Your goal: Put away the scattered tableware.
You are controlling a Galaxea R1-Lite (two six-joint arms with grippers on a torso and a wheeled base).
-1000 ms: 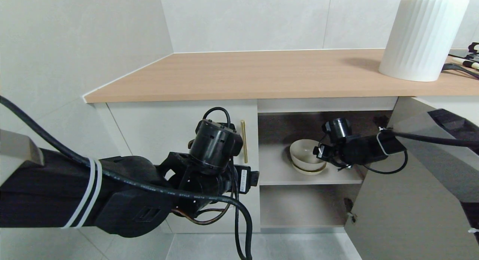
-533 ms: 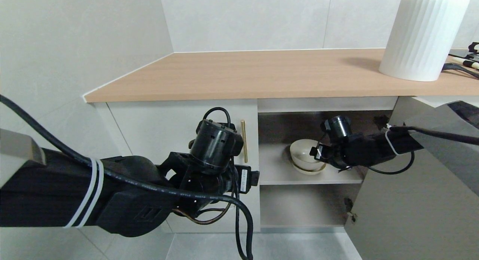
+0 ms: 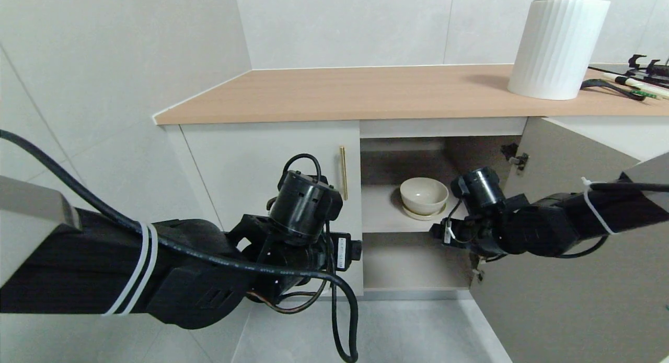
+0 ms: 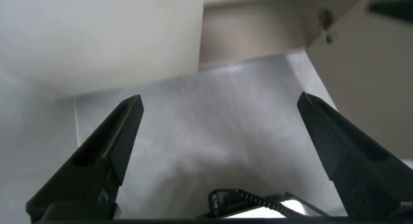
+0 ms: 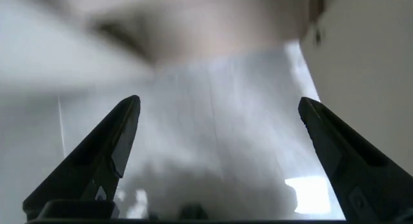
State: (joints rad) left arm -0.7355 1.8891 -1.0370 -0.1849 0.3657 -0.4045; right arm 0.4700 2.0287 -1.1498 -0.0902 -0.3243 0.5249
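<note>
The bench (image 3: pixel 366 94) runs along the wall, and the cabinet (image 3: pixel 444 128) under it has its right door (image 3: pixel 549 258) swung wide open. A white ribbed cylinder (image 3: pixel 556 49) stands far to the right on the bench. The left end effector (image 4: pixel 219 101) hangs low before the shut left door (image 3: pixel 261 170), fingers spread wide with nothing between them. The right end effector (image 5: pixel 219 102) is just outside the opening, near the front edge of the shelf (image 3: pixel 381 222), also spread and empty. The bowl (image 3: pixel 424 195) sits upright on a small plate (image 3: pixel 422 215) on that shelf. I think only closing the door remains. The danger is that the right arm lies close to the door, so its cable (image 3: pixel 627 186) may catch there, and a hard swing may shake the bowl
</note>
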